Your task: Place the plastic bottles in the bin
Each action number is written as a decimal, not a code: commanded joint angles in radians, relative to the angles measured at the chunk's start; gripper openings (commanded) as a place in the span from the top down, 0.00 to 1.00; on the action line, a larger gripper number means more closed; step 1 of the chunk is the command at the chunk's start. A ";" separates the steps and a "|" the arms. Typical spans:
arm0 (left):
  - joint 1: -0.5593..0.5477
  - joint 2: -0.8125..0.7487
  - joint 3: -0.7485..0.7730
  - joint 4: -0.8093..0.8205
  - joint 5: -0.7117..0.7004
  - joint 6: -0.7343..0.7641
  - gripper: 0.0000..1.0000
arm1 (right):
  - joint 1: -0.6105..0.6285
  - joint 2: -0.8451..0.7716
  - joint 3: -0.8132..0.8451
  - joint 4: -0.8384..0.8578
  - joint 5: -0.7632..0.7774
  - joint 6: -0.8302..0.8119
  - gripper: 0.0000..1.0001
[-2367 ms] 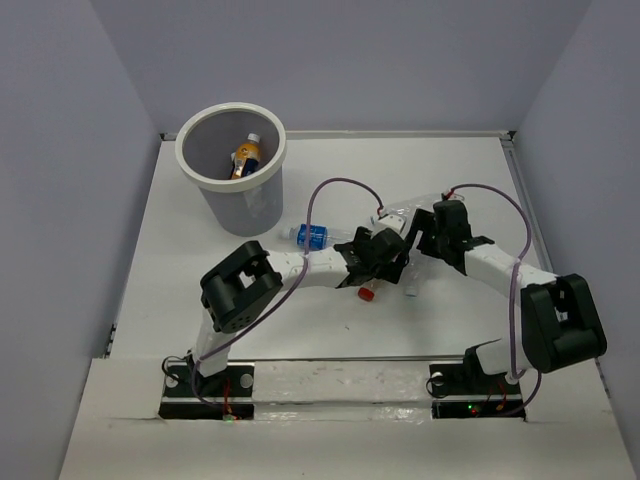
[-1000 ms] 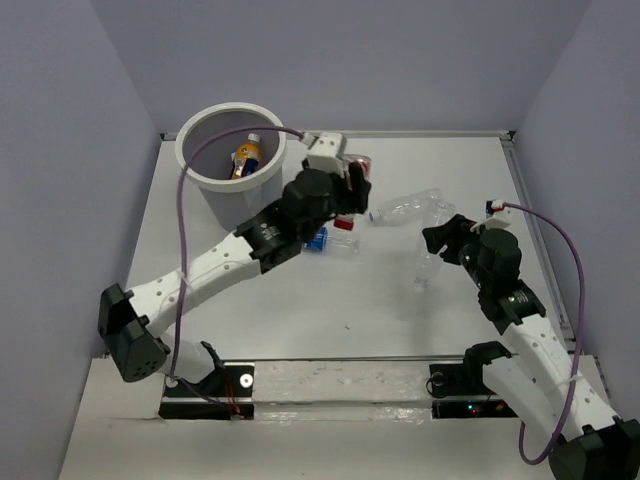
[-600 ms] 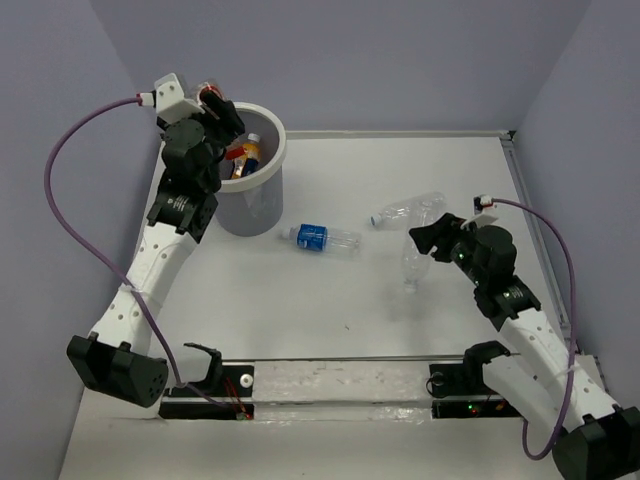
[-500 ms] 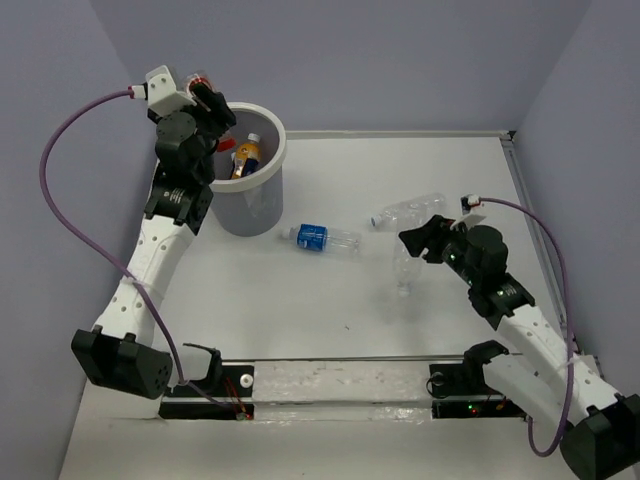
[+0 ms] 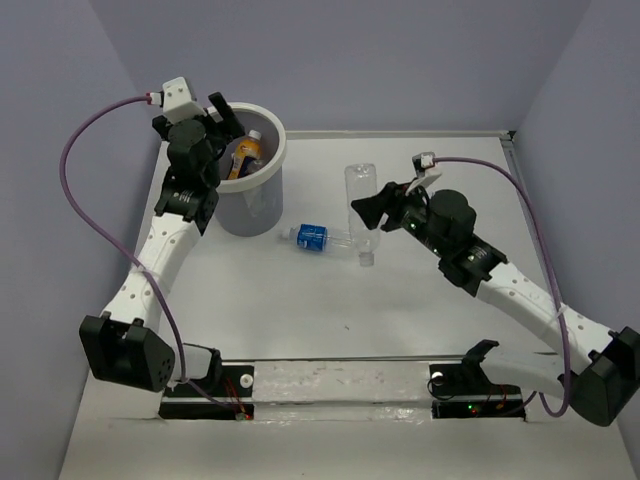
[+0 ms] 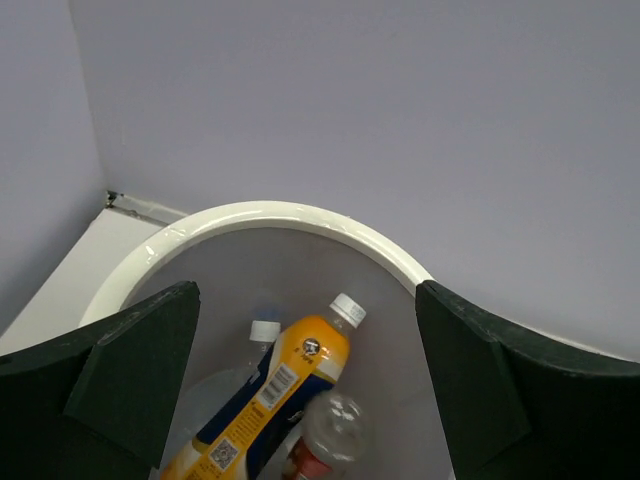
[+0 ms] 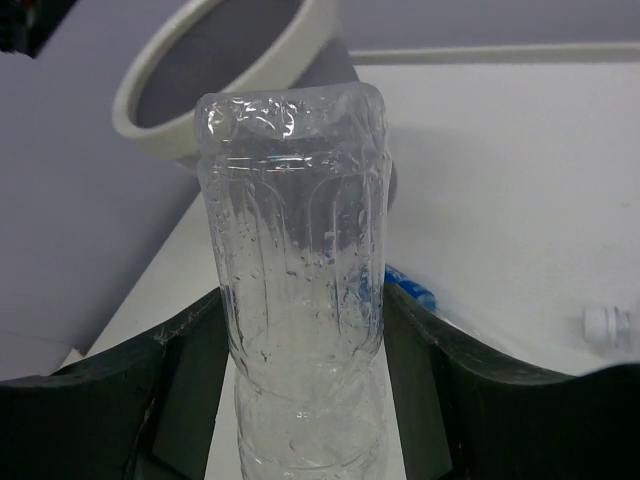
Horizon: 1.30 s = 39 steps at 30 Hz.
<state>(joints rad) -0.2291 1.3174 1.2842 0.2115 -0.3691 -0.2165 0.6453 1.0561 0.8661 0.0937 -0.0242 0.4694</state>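
The bin stands at the back left. My left gripper is open and empty just above its rim. In the left wrist view the gripper looks down into the bin, where an orange bottle, a clear bottle and a pinkish bottle with a red cap lie. My right gripper is shut on a clear bottle, held upside down above mid-table. In the right wrist view the fingers clamp this bottle. A blue-labelled bottle lies on the table.
The bin shows at the upper left of the right wrist view, and a white cap at its right edge. Purple walls enclose the table on three sides. Both arm bases sit at the near edge.
My left gripper carried the pinkish bottle over the bin and let it go; it now lies inside. My right gripper lifted its clear bottle and moved left toward the bin.
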 commanded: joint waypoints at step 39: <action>-0.004 -0.836 -0.708 -0.291 0.907 -0.322 0.01 | 0.194 0.978 1.325 0.179 -0.040 -0.314 0.15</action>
<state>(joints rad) -0.2295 0.4397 0.5755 -0.1562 0.4496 -0.5438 0.8303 2.3199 2.3405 0.1570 -0.1043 0.1890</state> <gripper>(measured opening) 0.985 0.842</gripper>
